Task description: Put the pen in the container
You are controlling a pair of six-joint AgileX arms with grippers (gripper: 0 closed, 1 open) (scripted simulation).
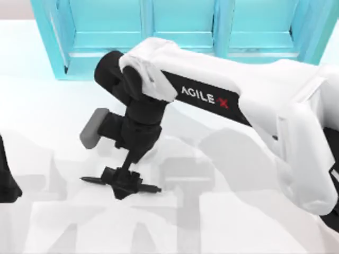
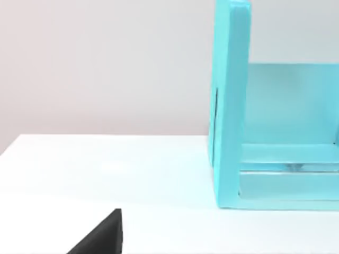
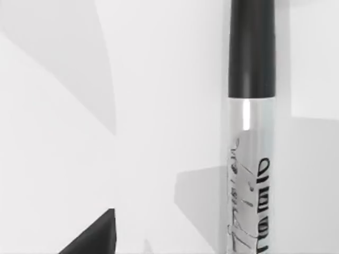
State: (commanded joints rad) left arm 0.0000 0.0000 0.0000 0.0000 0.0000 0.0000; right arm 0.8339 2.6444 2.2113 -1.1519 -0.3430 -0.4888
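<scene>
The pen (image 1: pixel 91 180) lies flat on the white table, left of centre and near the front, black with a pointed tip toward the left. My right gripper (image 1: pixel 123 183) hangs straight down over its middle, open, with the fingers astride it. In the right wrist view the pen (image 3: pixel 251 53) runs close by, black cap above a printed label, and one dark finger (image 3: pixel 92 238) stands well apart from it. My left arm (image 1: pixel 6 182) is parked at the table's left edge, and its open gripper's dark finger (image 2: pixel 103 235) shows in the left wrist view. The container is out of view.
A big teal shelf unit (image 1: pixel 180 37) with three compartments stands along the back of the table; its side wall (image 2: pixel 230 106) shows in the left wrist view. My right arm's white body (image 1: pixel 296 127) spans the right half of the table.
</scene>
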